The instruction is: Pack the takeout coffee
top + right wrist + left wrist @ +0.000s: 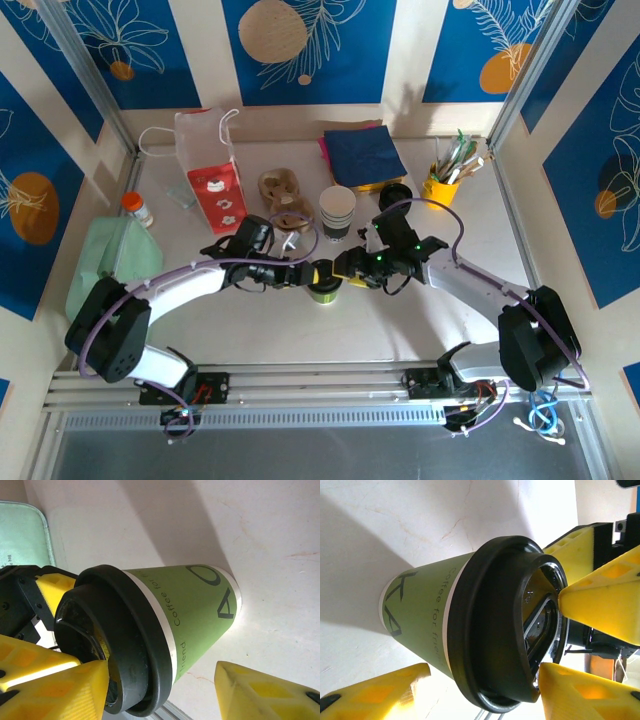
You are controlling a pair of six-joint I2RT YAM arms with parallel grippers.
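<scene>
Left pincer (484, 672): jaws apart, one yellow finger (375, 692) just beside the lower wall of a green cup (427, 612), a strip of desk (470, 510) visible between them, the other finger near the rim of the cup's black lid (490, 630); nothing clamped. Right pincer (161, 672): jaws likewise apart, straddling the same green cup (200, 610), one finger (265, 695) clear of the cup's base, the other low beside the lid (125, 630); nothing clamped. In the left wrist view a finger tip of the right pincer sits at the top of the lid; whether it touches cannot be told. From above, the left pincer (312, 276) and the right pincer (342, 274) meet tip to tip at mid-desk with the green cup (322, 292) between them, base on the desk. Stack of white paper cups (337, 212), dark print low on its side: upright, open, just behind the two pincers, untouched. Brown cup carrier (282, 190): left of the white cups, near them. Loose black lid (397, 190): right of the white cups. Yellow pot (438, 188) of utensils: far right. Navy napkins (362, 155): at the back. White and red paper bag (210, 165): back left, upright. Pale green pouch (110, 262) and small orange-capped bottle (137, 207): left edge.
</scene>
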